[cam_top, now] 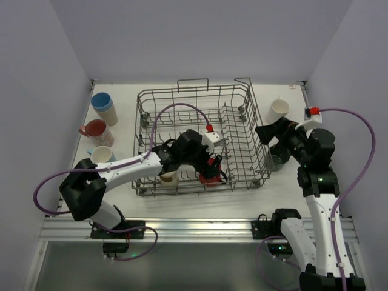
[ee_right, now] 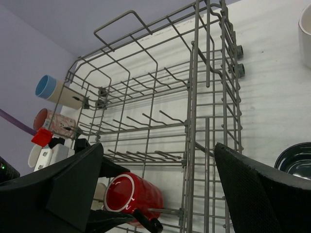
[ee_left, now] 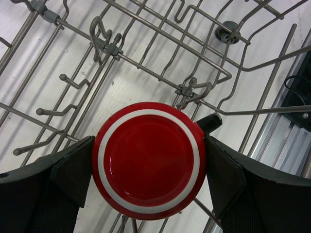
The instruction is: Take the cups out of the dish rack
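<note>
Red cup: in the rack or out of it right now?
In. The red cup lies on its side inside the dish rack wires, with the left gripper closed on it.

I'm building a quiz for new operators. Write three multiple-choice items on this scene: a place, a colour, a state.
1. The red ceramic cup is: A on the table; B inside the grey wire dish rack; C on an arm base.
2. The ceramic cup by the rack's far right corner is: A blue; B red; C white.
3. The right hand is: A open, empty; B shut on a cup; C out of view.
Key: B, rack wires surround it; C, the top view shows white; A, its fingers stand apart, nothing between.
</note>
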